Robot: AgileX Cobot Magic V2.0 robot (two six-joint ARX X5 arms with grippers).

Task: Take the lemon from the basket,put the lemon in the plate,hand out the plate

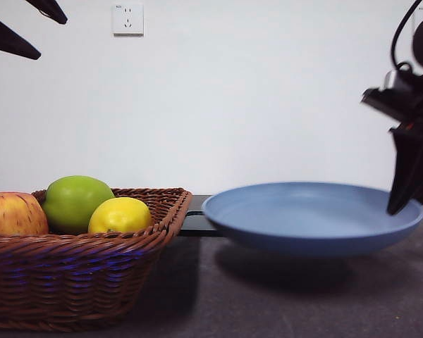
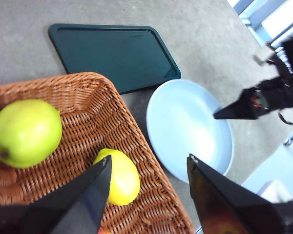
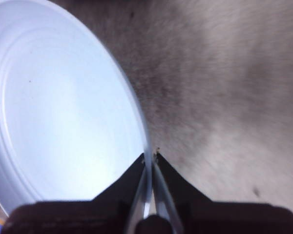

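Observation:
The lemon (image 1: 120,215) (image 2: 119,178) lies in the wicker basket (image 1: 77,282) (image 2: 53,87), near the corner closest to the plate. The light-blue plate (image 1: 310,218) (image 2: 185,131) (image 3: 63,112) is empty and seems to hang slightly above the table, with a shadow under it. My right gripper (image 3: 150,157) (image 1: 398,208) (image 2: 219,116) is shut on its rim, on the side away from the basket. My left gripper (image 2: 149,158) (image 1: 49,36) is open high above the basket, holding nothing.
A green apple (image 1: 76,203) (image 2: 24,132) and a red-yellow apple (image 1: 13,215) share the basket with the lemon. A flat dark tray (image 2: 115,56) (image 1: 194,222) lies behind the basket and plate. A wall with a socket (image 1: 127,19) stands at the back.

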